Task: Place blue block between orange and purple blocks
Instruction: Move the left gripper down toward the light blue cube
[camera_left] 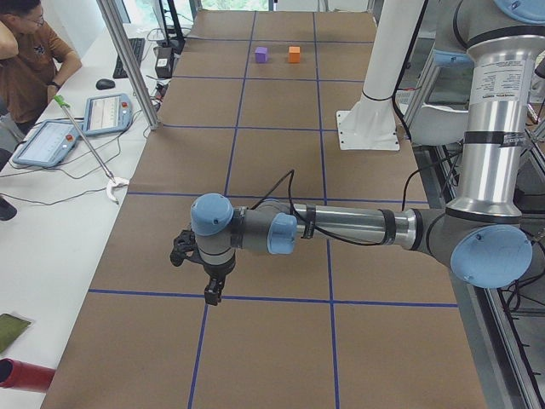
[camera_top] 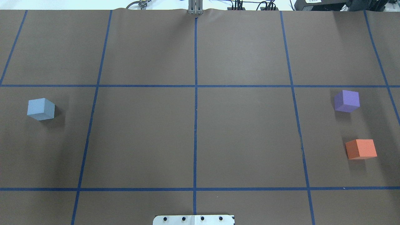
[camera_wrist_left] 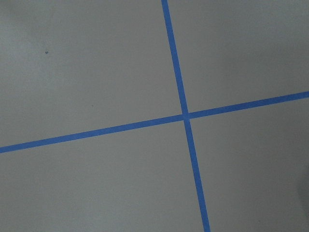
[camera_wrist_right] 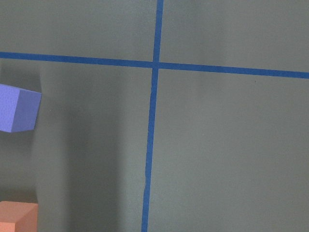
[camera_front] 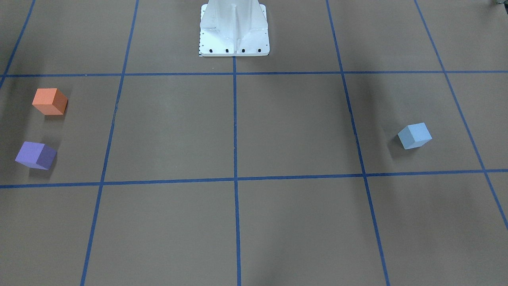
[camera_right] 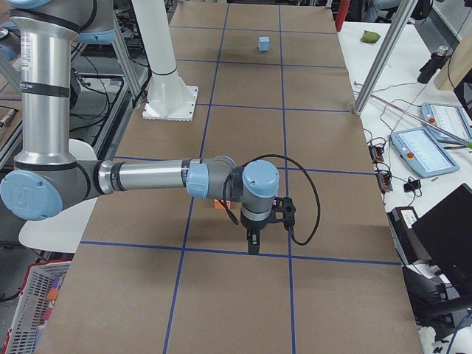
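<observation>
Shows blue block [camera_top: 41, 109] alone at the left of the table [camera_top: 140, 140], well apart from purple block [camera_top: 347, 101] and orange block [camera_top: 361, 149] near each other at the right — with left gripper [camera_left: 211, 290] and right gripper [camera_right: 253, 242] hovering above, both holding nothing, finger opening impossible to tell.

No text could be read anywhere. Left arm [camera_left: 498, 128]: dark printed label [camera_left: 501, 78] on upper silver tube, too small to make out. Right arm [camera_right: 44, 96]: pale mark on blue joint cap [camera_right: 29, 195], illegible. Teach pendant [camera_left: 106, 113] off the table [camera_left: 281, 111] edge: lit screen, contents too small to read.
</observation>
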`<action>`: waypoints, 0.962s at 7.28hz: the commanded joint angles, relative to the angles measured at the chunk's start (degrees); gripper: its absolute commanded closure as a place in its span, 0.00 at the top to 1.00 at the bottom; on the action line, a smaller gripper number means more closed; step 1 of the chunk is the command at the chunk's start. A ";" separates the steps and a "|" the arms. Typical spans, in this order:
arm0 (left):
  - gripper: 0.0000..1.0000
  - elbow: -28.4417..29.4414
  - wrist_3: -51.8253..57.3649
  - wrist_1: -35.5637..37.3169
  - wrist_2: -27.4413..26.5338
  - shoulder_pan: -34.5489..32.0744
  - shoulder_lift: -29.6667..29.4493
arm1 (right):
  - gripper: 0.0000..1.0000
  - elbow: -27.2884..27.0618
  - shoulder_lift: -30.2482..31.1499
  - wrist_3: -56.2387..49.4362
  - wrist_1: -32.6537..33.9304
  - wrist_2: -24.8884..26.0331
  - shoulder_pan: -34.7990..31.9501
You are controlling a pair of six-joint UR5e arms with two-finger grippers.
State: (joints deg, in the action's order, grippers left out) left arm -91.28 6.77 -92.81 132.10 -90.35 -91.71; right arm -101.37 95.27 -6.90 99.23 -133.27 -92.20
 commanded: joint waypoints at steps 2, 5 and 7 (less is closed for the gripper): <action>1.00 -0.22 -0.09 0.17 0.00 0.00 -1.01 | 1.00 -0.15 -0.08 -0.05 -0.09 -0.06 0.00; 1.00 -4.67 -0.18 0.27 -0.17 3.84 -3.92 | 1.00 -0.32 0.00 0.04 -0.09 -0.14 0.00; 1.00 -8.02 -2.27 -0.08 0.78 6.23 -3.92 | 1.00 -0.41 0.01 0.04 -0.09 -0.50 0.00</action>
State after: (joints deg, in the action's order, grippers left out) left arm -97.18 6.01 -92.58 132.24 -85.69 -95.45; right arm -101.89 95.26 -6.86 99.14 -133.65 -92.20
